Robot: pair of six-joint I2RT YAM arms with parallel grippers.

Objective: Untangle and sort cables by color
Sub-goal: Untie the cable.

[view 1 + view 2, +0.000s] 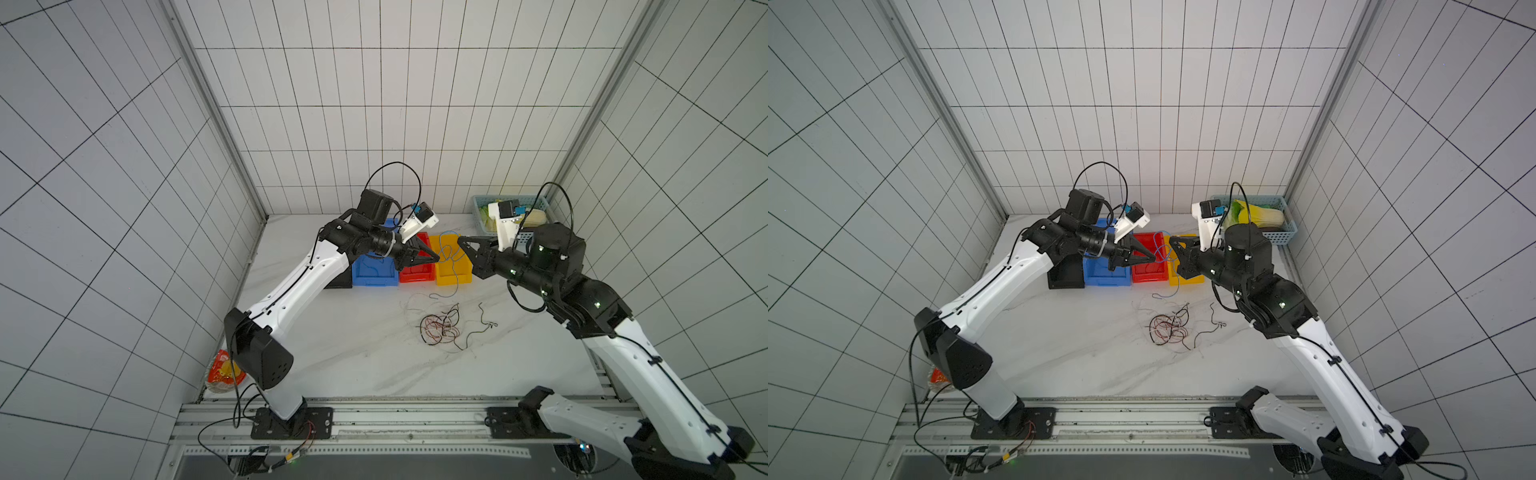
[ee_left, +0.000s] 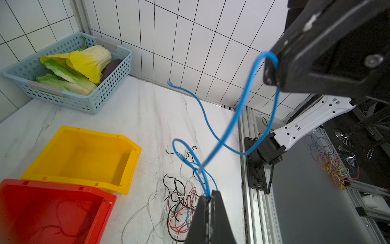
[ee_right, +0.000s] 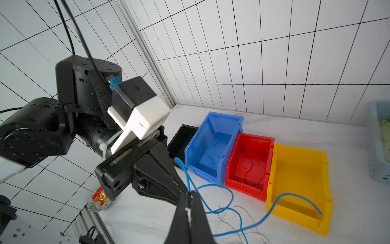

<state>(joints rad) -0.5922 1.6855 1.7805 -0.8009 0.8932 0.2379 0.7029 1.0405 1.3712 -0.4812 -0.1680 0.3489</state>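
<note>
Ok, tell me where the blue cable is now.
In a top view the blue cable hangs between the left end effector and right end effector, above the yellow bin.

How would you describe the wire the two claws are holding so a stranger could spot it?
Start at the white table. Near its back, close to the red bin and yellow bin, the left claw and right claw both pinch one looping blue wire. It alone is held up; the other wires lie tangled on the table.
</note>
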